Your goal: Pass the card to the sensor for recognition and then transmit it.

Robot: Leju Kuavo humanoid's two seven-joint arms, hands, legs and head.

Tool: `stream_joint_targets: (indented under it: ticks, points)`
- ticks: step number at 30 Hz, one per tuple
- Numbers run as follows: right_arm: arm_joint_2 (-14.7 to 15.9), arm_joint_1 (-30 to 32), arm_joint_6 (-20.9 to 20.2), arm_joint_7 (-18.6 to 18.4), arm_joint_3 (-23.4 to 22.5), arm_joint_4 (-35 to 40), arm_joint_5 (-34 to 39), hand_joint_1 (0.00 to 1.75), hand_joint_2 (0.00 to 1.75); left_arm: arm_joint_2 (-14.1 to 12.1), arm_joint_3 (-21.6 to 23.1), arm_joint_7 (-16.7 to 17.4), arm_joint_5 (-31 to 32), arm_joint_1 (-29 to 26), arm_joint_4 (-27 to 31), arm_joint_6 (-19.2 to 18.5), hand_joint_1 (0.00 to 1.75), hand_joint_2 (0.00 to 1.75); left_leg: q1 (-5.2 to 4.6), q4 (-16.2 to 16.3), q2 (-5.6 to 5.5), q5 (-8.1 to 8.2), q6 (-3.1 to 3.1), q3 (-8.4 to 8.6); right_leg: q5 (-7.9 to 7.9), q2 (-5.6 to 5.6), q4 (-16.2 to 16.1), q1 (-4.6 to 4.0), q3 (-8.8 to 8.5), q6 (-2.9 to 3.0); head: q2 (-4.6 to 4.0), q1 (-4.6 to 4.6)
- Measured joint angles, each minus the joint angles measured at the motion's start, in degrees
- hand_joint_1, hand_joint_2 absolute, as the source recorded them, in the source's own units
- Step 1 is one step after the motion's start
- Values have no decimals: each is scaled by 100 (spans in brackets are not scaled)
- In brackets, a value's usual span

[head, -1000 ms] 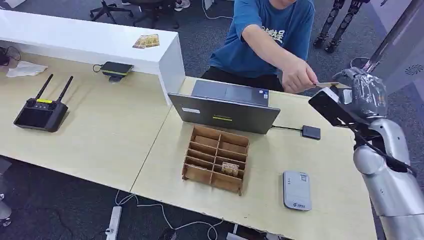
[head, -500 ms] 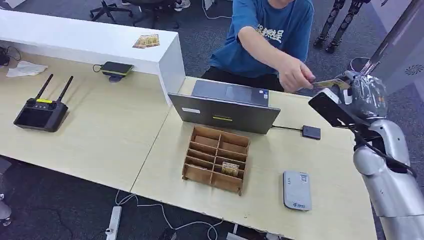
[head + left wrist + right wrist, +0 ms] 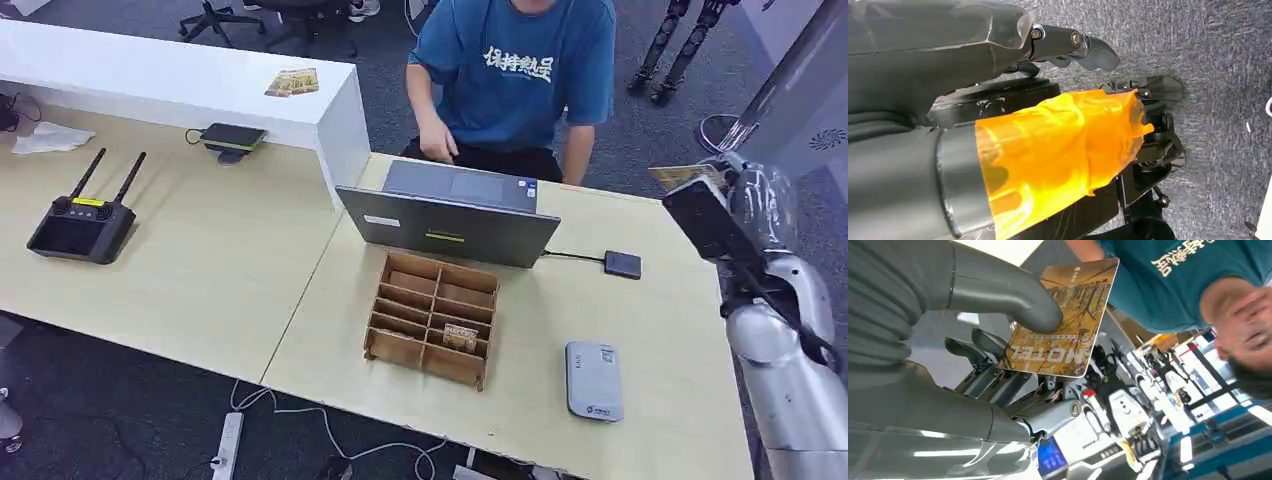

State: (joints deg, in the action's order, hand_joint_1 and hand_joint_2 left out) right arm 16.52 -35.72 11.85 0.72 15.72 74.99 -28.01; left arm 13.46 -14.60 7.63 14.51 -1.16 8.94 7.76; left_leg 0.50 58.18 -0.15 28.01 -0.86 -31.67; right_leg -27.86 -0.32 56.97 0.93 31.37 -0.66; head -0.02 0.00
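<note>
Holding the card (image 3: 1063, 320) pinched under my right hand's (image 3: 745, 195) thumb, raised off the tabletop's far right corner; the sensor (image 3: 594, 380) lies below and inward, near the front edge.

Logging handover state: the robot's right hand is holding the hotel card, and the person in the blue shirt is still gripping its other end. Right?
Not quite. The right hand does hold the card, pinned under its thumb, but the person is not touching it: in the head view both of the person's hands are back by the laptop.
</note>
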Motion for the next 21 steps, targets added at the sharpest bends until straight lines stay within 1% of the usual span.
stream_joint_targets:
  ticks: [7,13,19,21]
  points:
    - [181,355,-546,203,-505,105,1137,175,175,0,0,-22,-94,-4,0,26,0,0,0,1,-3,0,0,-3,0,-2,-1,0,1,0,0,0]
    - [363,842,-846,302,-866,207,1716,175,175,9,-11,-52,-157,-8,0,57,0,0,0,1,-6,1,1,-5,0,-3,-2,0,2,0,0,0]
    - [477,1462,-918,385,-1142,433,1990,175,175,26,-74,-63,-208,-9,0,74,0,0,0,0,-6,1,1,-7,0,-3,-1,0,4,0,0,0]
    - [511,1683,-936,404,-1220,535,2032,175,175,50,-107,-63,-229,-7,0,142,0,0,-1,0,-6,3,3,-6,-1,-3,-2,0,6,0,0,0]
